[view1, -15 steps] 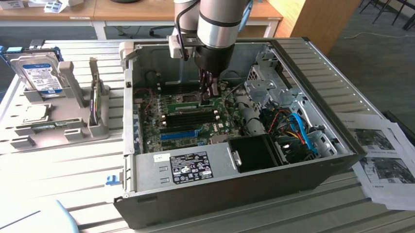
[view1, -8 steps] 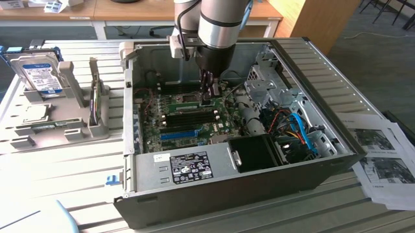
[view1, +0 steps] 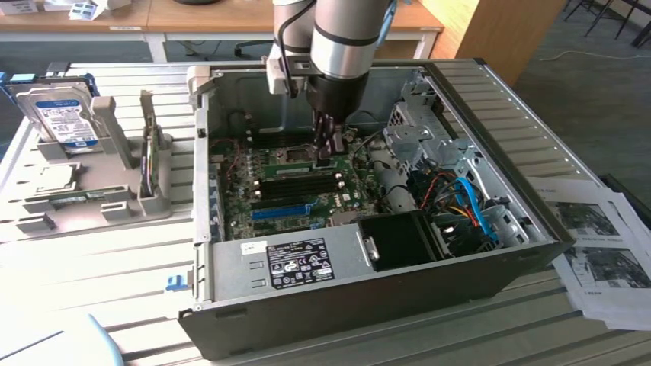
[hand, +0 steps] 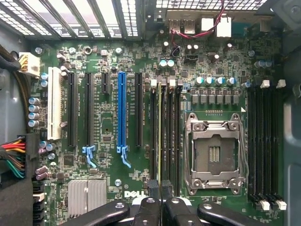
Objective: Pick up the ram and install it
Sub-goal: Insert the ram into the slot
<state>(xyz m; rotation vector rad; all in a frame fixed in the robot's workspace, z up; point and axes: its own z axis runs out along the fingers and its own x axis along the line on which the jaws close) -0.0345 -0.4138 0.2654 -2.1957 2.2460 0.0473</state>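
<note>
Gripper (hand: pixel 160 189), fingers pressed narrowly on the ram (hand: pixel 160 132), held it edge-down just above the slots (hand: pixel 170 132) beside the socket (hand: pixel 214 155), its long axis parallel to them.

We read only "DELL", white on the motherboard (hand: pixel 109 123). PSU label (view1: pixel 297 263) and drive label (view1: pixel 63 118): we can't make out the print.
</note>
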